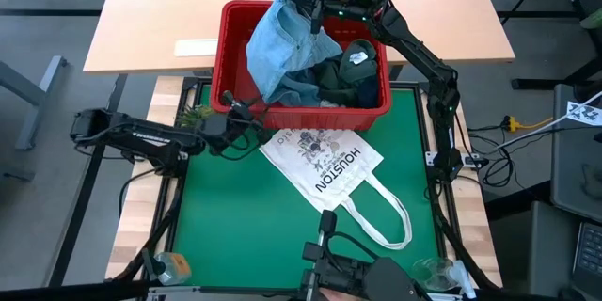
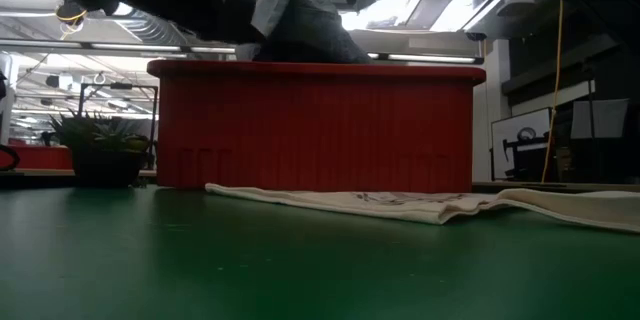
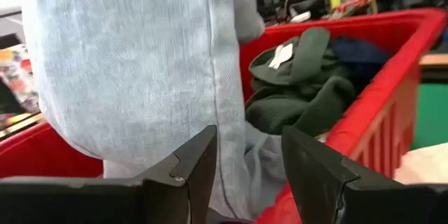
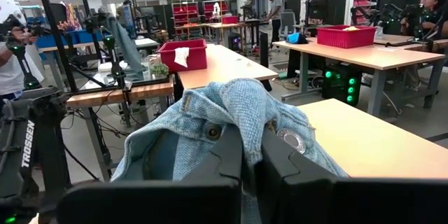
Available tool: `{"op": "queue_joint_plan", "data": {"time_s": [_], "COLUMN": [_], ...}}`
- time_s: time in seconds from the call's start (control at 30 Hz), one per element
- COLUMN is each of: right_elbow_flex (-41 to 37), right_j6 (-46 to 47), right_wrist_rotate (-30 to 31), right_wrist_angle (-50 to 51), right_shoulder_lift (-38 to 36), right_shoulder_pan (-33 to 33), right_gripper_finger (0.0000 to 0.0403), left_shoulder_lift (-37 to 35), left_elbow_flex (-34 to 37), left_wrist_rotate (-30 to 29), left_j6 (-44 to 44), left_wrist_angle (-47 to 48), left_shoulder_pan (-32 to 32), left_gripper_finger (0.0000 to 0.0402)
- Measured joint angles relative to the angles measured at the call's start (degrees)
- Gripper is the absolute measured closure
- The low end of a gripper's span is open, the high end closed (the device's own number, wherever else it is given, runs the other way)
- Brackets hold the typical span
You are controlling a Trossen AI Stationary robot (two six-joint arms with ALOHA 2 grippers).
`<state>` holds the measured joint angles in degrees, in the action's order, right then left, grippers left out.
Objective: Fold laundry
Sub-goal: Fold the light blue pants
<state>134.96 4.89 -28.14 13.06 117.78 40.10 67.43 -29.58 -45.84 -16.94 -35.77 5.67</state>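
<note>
Your right gripper [image 1: 315, 5] is clenched on the light blue denim garment [image 1: 282, 42], pinching a bunched edge with metal buttons at the far side of the red basket [image 1: 230, 56]. The cloth hangs from that pinch in a long fold, draping back down into the basket's left half. The rest of the laundry is in the basket too: a dark olive green garment [image 1: 353, 66] on the right, with navy blue cloth [image 3: 360, 49] showing behind it in the left wrist view.

Your left gripper [image 1: 246, 118] sits at the basket's near wall with its jaws parted, holding nothing; in its own view the hanging denim fills the space just ahead of the fingers [image 3: 192, 171].

Expect the denim to be the heaviest and stiffest piece here. It will probably hang straight and swing rather than flutter, and the weight pulls on a single pinch, so a hold on thick seam or button placket should slip less than one on plain cloth. For the second hold, you likely want the vertical seam on the hanging panel, low down, so the garment can be spread between both arms.

The white tote bag [image 1: 324, 169] lies flat on the green mat [image 1: 226, 235] in front of the basket, occupying much of the likely folding space.
</note>
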Motion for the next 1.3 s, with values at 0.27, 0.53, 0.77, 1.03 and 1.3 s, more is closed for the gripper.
{"op": "queue_joint_plan", "data": {"time_s": [0.27, 0.53, 0.77, 1.03, 1.3], "right_elbow_flex": [0.0, 0.0, 0.0, 0.1, 0.1], "right_j6": [0.0, 2.5, 1.8, -7.8, -8.4], "right_wrist_rotate": [0.0, -3.2, -4.5, -3.8, -3.4], "right_wrist_angle": [0.0, 0.0, 4.3, 20.7, 32.4], "right_shoulder_lift": [0.0, 0.0, -3.4, -12.1, -19.6], "right_shoulder_pan": [0.0, 0.0, 0.0, 0.1, 0.1], "right_gripper_finger": [0.0387, 0.0393, 0.0396, 0.0395, 0.0393], "left_shoulder_lift": [2.7, 2.7, 1.2, -7.1, -15.7], "left_elbow_flex": [-0.5, -0.5, -0.5, -0.5, -0.5], "left_wrist_rotate": [-0.5, -0.4, 0.2, 2.4, 13.0], "left_j6": [0.3, 0.5, -2.5, -7.6, -7.5], "left_wrist_angle": [-1.4, -2.4, -10.3, -11.2, -11.2], "left_shoulder_pan": [4.6, 9.6, 8.8, 5.2, 1.8], "left_gripper_finger": [0.0246, 0.0281, 0.0390, 0.0397, 0.0399]}}
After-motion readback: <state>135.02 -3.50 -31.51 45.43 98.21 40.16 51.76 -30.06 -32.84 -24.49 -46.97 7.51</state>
